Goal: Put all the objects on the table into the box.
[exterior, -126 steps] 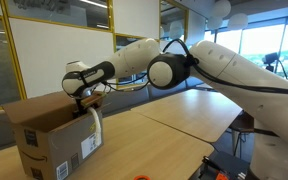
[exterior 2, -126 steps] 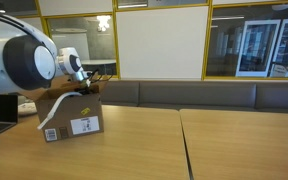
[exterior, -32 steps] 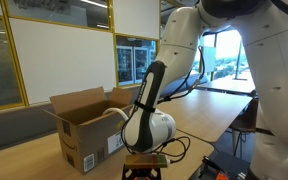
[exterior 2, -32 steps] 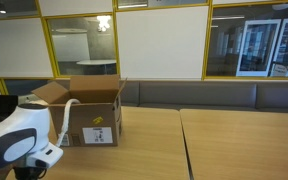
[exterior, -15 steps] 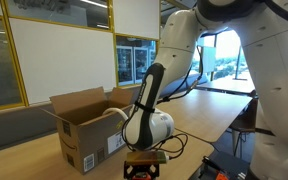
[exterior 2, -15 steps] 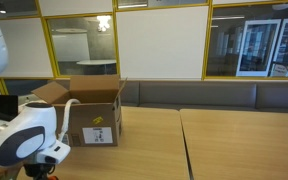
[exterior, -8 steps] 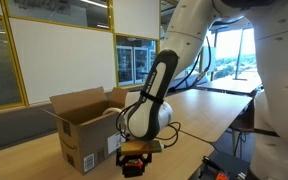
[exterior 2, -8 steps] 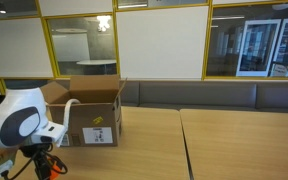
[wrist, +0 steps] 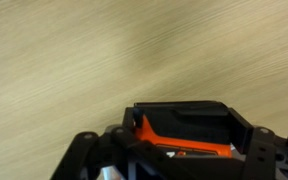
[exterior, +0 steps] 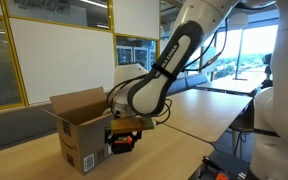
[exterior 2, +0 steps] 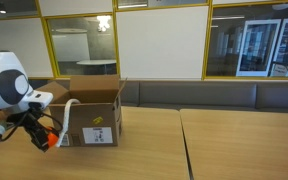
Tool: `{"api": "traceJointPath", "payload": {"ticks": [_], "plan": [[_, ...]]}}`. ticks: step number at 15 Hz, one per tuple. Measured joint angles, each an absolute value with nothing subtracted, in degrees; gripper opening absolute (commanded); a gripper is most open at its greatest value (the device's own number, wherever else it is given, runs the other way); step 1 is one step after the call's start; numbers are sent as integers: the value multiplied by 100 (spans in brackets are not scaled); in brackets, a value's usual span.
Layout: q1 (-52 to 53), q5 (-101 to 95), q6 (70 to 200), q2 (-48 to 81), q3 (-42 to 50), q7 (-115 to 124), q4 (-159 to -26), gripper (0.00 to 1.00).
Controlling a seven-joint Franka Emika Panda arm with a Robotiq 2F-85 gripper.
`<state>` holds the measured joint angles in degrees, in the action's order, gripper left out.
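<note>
the pincer (exterior: 121, 141) hangs tilted above the surface (exterior: 179, 120), just beside the box (exterior: 77, 135), at the side that carries the label. its jaws stand wide and clamp an orange and black item (wrist: 147, 131), which fills the gap between them in the wrist view, with bare wood behind it. in an exterior view the item (exterior 2: 50, 141) shows at the pincer's tip, clear of the wood. the box stands upright with flaps open, and a white tube (exterior 2: 63, 112) arcs out of its top and down its side.
</note>
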<state>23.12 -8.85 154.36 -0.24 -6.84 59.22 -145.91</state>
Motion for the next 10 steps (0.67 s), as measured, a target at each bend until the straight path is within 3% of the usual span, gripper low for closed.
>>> {"api": "traceJointPath", "payload": {"ticks": [10], "plan": [[1933, -1495, 14246, -377, -1514, 5766, -13314, 62]]}}
